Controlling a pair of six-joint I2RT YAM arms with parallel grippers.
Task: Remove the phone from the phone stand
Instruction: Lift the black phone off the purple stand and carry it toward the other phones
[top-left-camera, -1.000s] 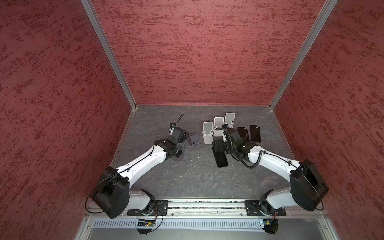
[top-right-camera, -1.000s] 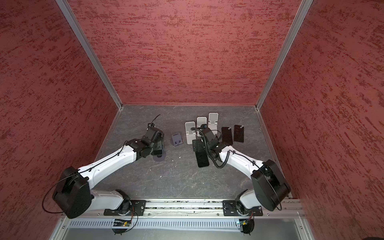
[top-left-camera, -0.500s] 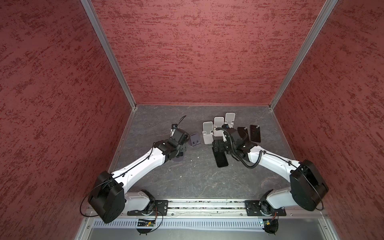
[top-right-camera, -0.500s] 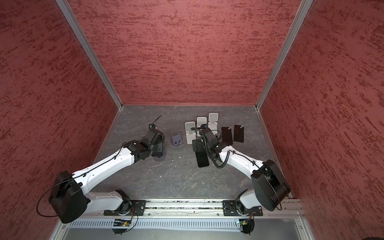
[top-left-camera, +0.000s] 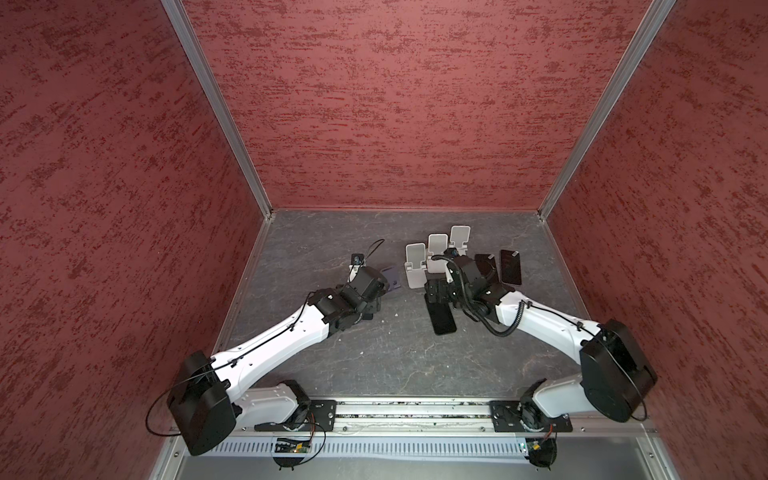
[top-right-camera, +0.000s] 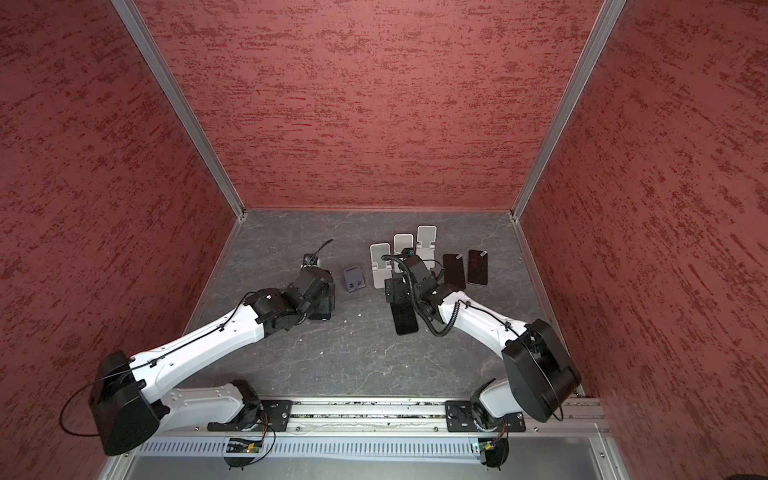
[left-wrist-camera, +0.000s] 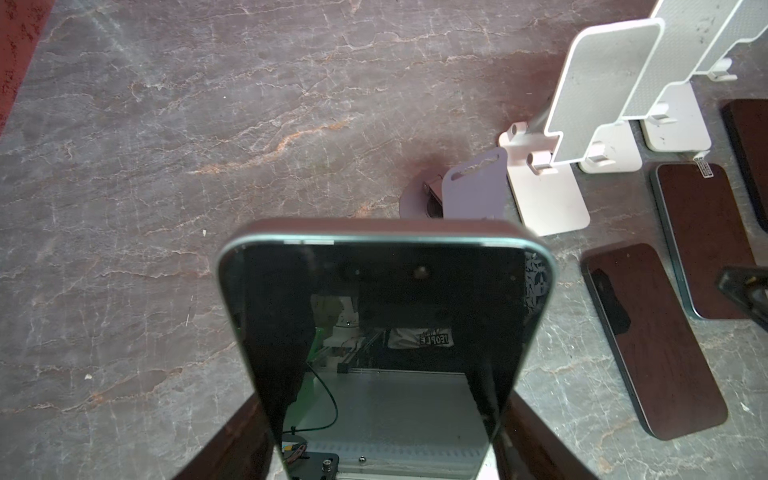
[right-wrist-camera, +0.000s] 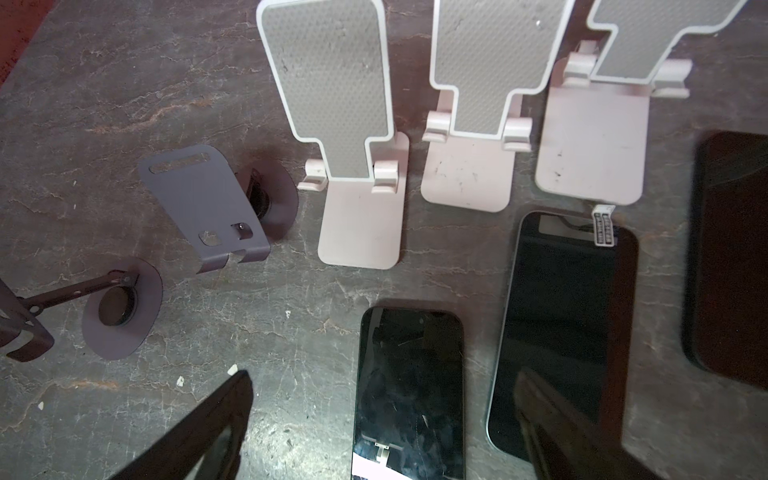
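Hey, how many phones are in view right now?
5. One phone is gripped in the left hand. Four lie flat on the table by the white stands: one nearer the robot, three to its right. The arms may hide more.

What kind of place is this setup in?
Likely a robot test cell, not a home: red walls box in a grey table; a left arm and right arm sit on a rail; phones and stands are staged.
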